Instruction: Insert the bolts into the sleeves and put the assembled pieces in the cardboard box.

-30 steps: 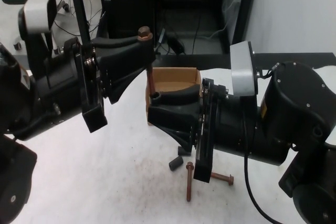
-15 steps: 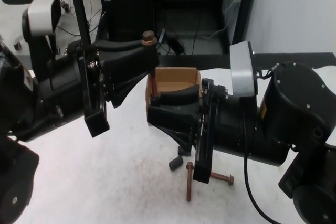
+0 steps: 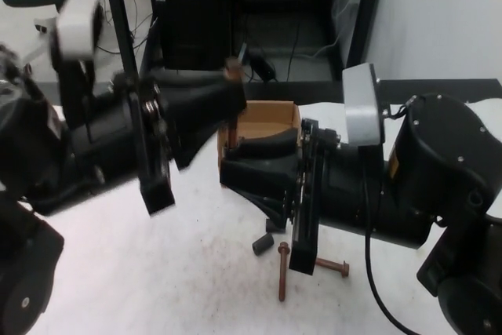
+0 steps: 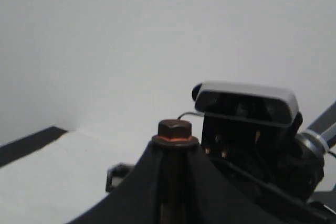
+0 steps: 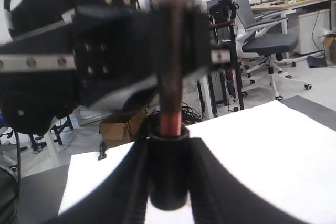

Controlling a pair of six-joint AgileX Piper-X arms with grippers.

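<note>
**Bolt tip in the sleeve mouth, axes in line**

The copper-coloured hex-head metal bolt point(image 5: 169, 77) stands upright, its lower end entering the top of the short black cylindrical sleeve point(image 5: 168, 182). The left gripper point(image 4: 174, 150) has its fingers clamped on the bolt just under the head. The right gripper point(image 5: 168, 156) has its fingers closed around the sleeve. The bolt is directly above the sleeve, so the push is probably straight down. Beyond the sleeve sits the open brown cardboard box point(image 3: 267, 119). On the white tabletop point(image 3: 157, 272) below it lie two spare bolts point(image 3: 281, 272) and a spare sleeve point(image 3: 263, 244).

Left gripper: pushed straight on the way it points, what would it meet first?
Probably the right arm's grey-capped wrist camera, directly ahead beyond the copper-brown hex-head bolt; depth is unclear.
</note>
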